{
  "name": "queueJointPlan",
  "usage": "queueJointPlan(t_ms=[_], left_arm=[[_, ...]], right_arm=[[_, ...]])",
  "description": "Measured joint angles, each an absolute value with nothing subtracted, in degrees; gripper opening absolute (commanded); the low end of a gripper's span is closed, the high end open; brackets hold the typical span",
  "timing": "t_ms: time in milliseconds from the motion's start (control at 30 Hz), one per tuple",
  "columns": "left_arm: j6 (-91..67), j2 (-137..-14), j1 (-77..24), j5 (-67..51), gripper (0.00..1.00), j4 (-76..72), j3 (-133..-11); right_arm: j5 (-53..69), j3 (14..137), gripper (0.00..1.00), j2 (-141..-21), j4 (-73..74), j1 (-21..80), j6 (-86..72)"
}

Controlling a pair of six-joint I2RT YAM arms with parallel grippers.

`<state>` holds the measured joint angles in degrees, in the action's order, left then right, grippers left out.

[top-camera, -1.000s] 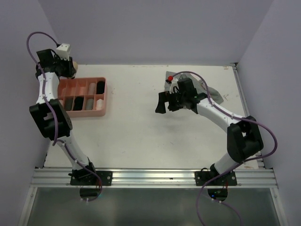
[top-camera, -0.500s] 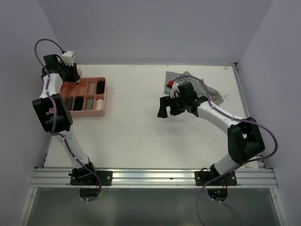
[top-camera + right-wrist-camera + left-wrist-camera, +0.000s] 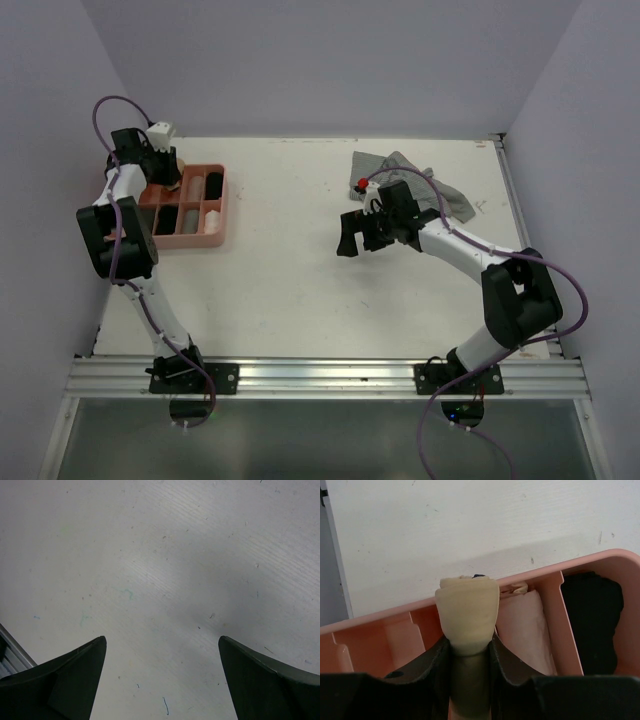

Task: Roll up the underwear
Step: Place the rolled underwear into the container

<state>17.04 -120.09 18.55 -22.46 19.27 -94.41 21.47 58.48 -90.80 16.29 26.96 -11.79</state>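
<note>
A rolled beige underwear (image 3: 468, 611) sticks out between the fingers of my left gripper (image 3: 469, 645), which is shut on it. It hangs over the back row of the pink tray (image 3: 390, 630), beside a pale roll (image 3: 526, 625) and a black roll (image 3: 592, 617). From above, the left gripper (image 3: 167, 172) is over the tray's far left part. A loose pile of grey underwear (image 3: 402, 164) lies at the back right of the table. My right gripper (image 3: 354, 230) hovers left of and nearer than that pile, over bare table, and stands open (image 3: 162, 647) and empty.
The pink tray (image 3: 222, 215) sits at the left of the table with several dark, grey and pale rolls in its compartments. Purple walls close in the left, back and right sides. A metal rail runs along the near edge (image 3: 330, 375).
My left gripper has lowered the beige roll toward the tray's back row. The right arm has drawn slightly nearer, uncovering more of the grey pile.
</note>
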Motion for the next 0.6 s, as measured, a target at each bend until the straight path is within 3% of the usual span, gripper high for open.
queueJointPlan(t_ms=[600], left_arm=[[17.0,-117.9,17.8,-16.8,0.0,16.7,-88.0]], right_arm=[[21.3,57.6,0.99,-90.8,16.2,26.9,-11.4]])
